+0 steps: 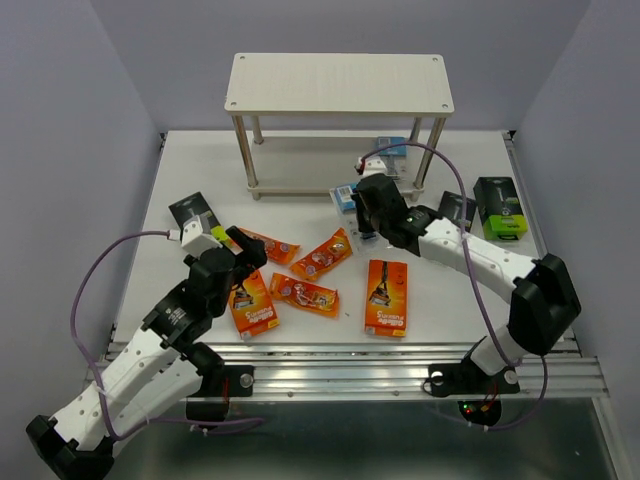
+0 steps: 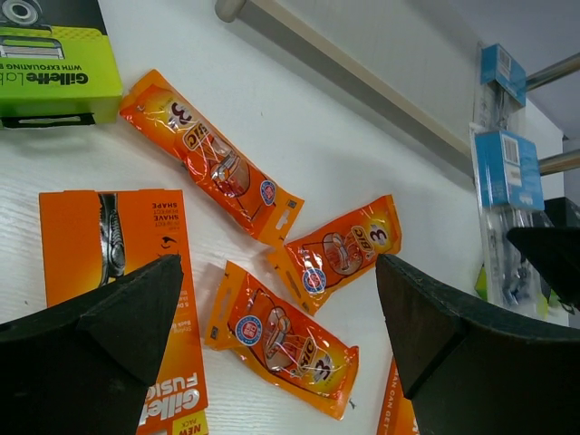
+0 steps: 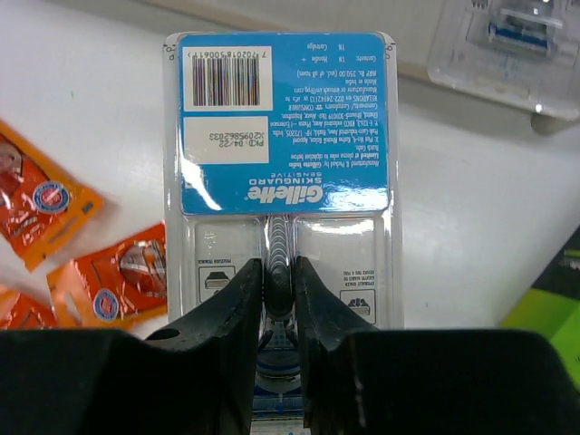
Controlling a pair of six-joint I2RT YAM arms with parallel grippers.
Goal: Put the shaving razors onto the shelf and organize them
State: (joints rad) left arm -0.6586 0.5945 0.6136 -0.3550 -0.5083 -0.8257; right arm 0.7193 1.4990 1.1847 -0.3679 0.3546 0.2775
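Right wrist: right claw (image 3: pixel 276 269) pinching blister pack (image 3: pixel 281 136); grip hidden from top external

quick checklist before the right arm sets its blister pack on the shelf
1. Grip: ok. The right gripper is shut on the blister pack, jaws pinching its lower middle.
2. Pack straight in the grip: ok, no tilt shows in the wrist view.
3. Room on the shelf: ok. Its lower board is bare at the left; a second pack lies at the right end.
4. Left gripper out of the way: ok, open over the orange packets, apart from the shelf.
5. Cable clear of the shelf's right leg: cannot tell.
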